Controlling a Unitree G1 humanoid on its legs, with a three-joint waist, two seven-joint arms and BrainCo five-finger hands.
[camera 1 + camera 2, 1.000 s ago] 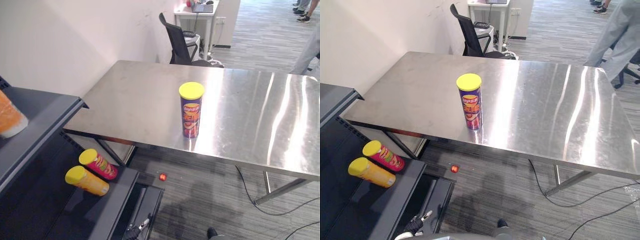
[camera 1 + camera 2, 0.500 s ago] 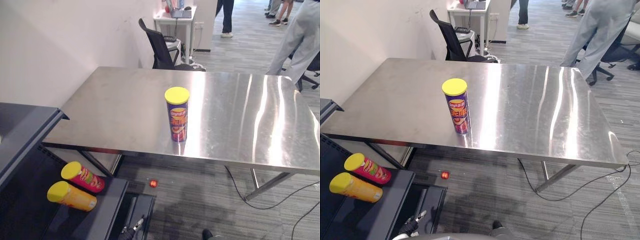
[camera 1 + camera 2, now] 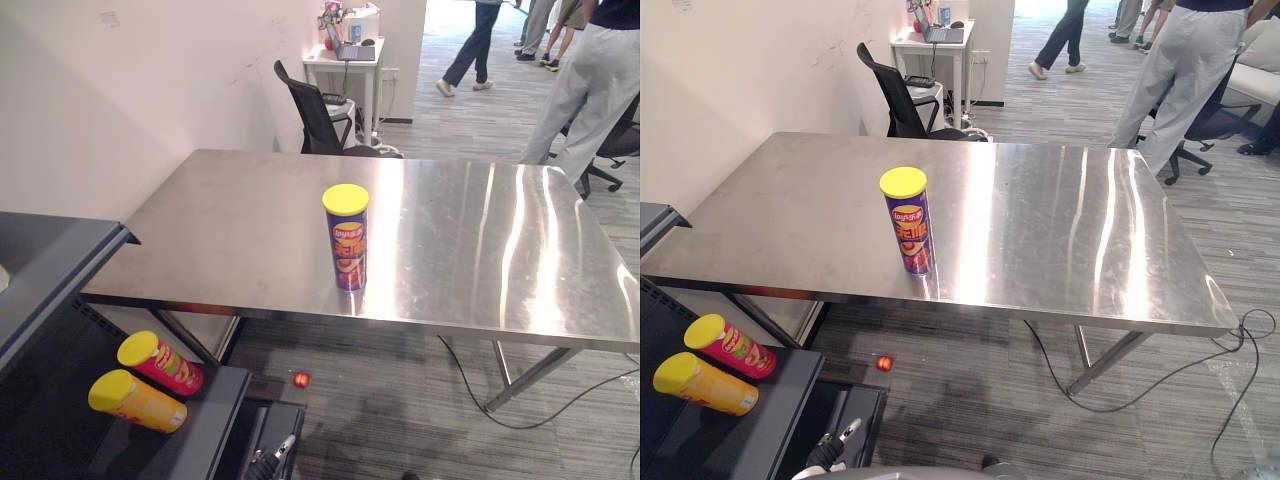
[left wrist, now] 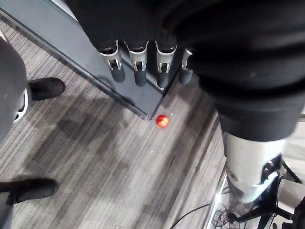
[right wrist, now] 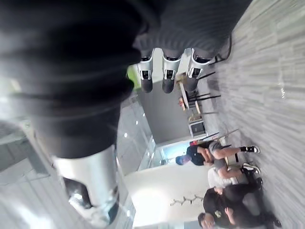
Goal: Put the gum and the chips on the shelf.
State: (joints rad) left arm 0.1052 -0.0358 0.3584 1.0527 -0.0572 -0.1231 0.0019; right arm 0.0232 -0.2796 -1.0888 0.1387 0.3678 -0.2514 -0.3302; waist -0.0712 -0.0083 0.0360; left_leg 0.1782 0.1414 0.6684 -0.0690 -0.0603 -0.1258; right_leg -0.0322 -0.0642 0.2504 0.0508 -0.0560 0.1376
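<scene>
We log the chips can [image 3: 346, 240] upright near the table's [image 3: 480, 240] front edge, left hand [image 4: 140, 69] and right hand [image 5: 165, 78] slack-fingered and empty; a sideways graze on reaching could topple that tall can floorward.

A steel table [image 3: 250, 220] carries one purple chips can [image 3: 347, 238], upright with a yellow lid, near its front edge. On the lower board of the dark shelf [image 3: 215, 425] a red can [image 3: 160, 362] and an orange can [image 3: 137, 401] stand side by side. A small red ball [image 3: 301, 380] rests on the grey carpet floor [image 3: 400, 400].
</scene>
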